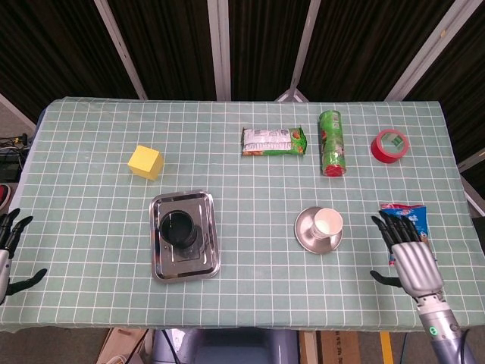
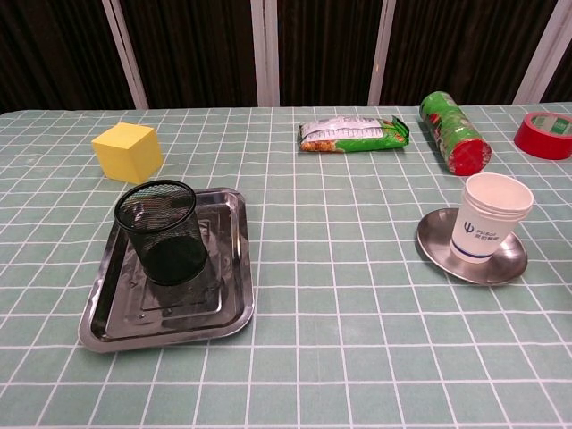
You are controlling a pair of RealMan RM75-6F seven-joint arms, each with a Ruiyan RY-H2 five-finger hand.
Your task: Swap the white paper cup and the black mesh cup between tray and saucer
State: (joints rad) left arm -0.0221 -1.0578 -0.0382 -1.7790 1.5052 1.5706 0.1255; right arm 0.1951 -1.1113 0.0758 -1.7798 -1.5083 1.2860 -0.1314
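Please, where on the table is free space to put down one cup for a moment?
Bare cloth lies between the tray and the saucer, and along the near edge. The far right, around the snack packet, green can and red tape, is crowded.

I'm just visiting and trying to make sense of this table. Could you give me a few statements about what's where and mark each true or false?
1. The black mesh cup stands in the metal tray. True.
2. The white paper cup lies tipped over on the cloth. False: it stands upright on the saucer.
3. The right robot hand holds the paper cup. False: it is open near the table's edge, apart from the cup, partly over the blue snack bag.
4. The green can lies on its side. True.
5. The yellow block sits inside the tray. False: it rests on the cloth beyond the tray.
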